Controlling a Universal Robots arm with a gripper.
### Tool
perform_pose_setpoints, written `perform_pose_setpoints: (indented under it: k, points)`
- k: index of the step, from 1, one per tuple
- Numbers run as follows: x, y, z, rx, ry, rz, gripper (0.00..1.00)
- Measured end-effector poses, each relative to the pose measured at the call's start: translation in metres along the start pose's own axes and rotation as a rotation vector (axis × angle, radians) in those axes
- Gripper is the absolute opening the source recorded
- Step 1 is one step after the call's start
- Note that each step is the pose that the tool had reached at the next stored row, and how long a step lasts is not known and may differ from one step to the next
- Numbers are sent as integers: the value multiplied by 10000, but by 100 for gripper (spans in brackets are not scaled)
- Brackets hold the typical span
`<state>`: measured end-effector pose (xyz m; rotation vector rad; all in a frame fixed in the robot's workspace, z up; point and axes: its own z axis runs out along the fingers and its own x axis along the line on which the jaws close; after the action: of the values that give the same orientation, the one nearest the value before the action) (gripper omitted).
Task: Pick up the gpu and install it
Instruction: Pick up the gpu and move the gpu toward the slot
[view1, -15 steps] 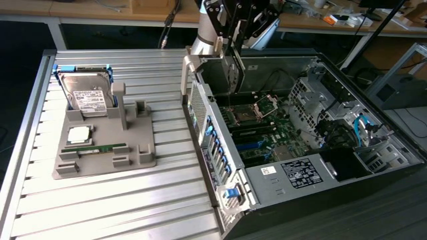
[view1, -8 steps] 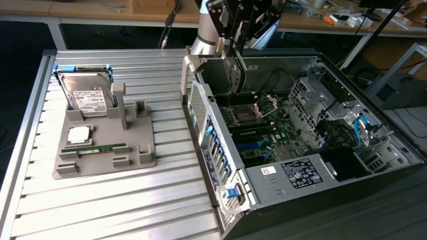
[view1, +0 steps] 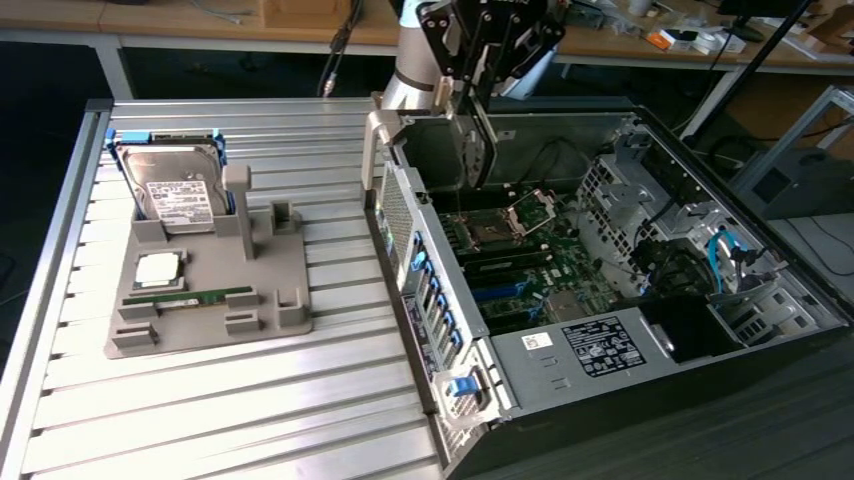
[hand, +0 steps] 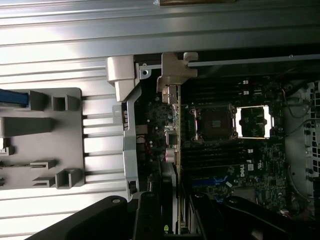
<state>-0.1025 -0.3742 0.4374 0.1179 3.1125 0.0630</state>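
The gpu is a thin dark card that hangs edge-on over the open computer case. My gripper comes down from above and is shut on its upper edge. In the wrist view the gpu runs away from me as a narrow blade. Its pale metal bracket is at the far end, close to the case's rear wall. My dark fingers clamp the card on both sides. The card hovers above the motherboard, beside the CPU socket, and is not seated in a slot.
A grey holder on the slatted metal table carries a silver hard drive, a square chip and a green memory stick. The case holds drive cages, blue cables and a labelled power supply.
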Motion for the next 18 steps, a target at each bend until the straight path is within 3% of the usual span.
perform_pose_setpoints:
  k: [18]
  points:
    - [-89,-8,31,0,-1,1,27]
